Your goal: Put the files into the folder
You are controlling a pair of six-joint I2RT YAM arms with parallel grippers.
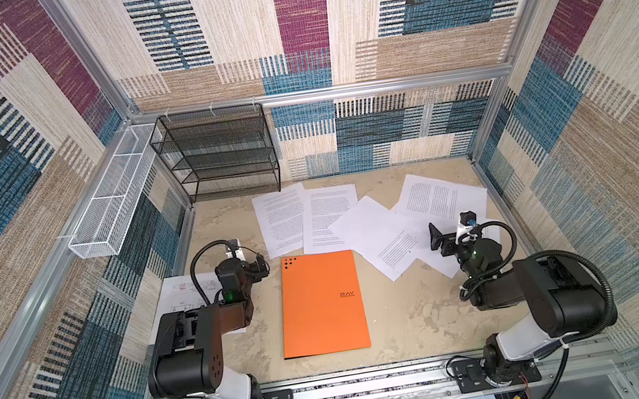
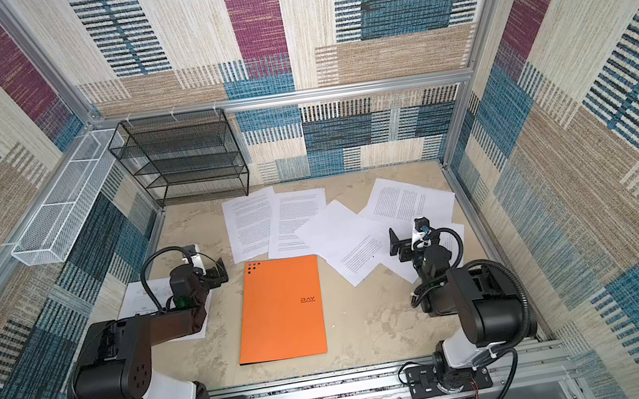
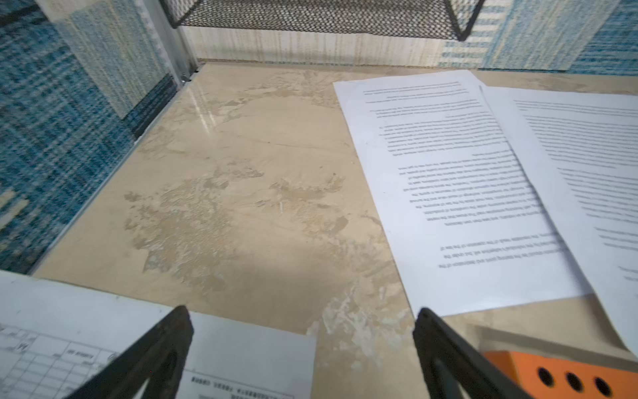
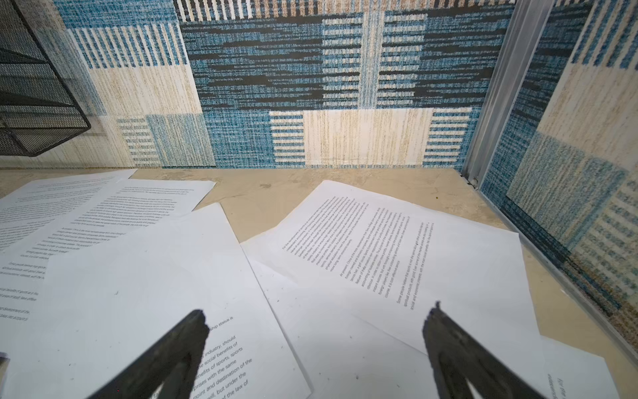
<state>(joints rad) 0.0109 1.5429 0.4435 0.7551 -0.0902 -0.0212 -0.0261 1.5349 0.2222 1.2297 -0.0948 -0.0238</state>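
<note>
Though shut flat, orange folder (image 1: 321, 305) beside loose files (image 1: 324, 216).

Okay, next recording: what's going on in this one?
Two robot arms sit over a table and nothing is being handled. The orange folder lies closed and flat in the middle. Printed sheets are scattered, partly overlapping, behind it and to its right; a sheet with line drawings lies under the left arm. The left gripper and right gripper are both open and empty; every sheet in view lies outside the folder.
</note>
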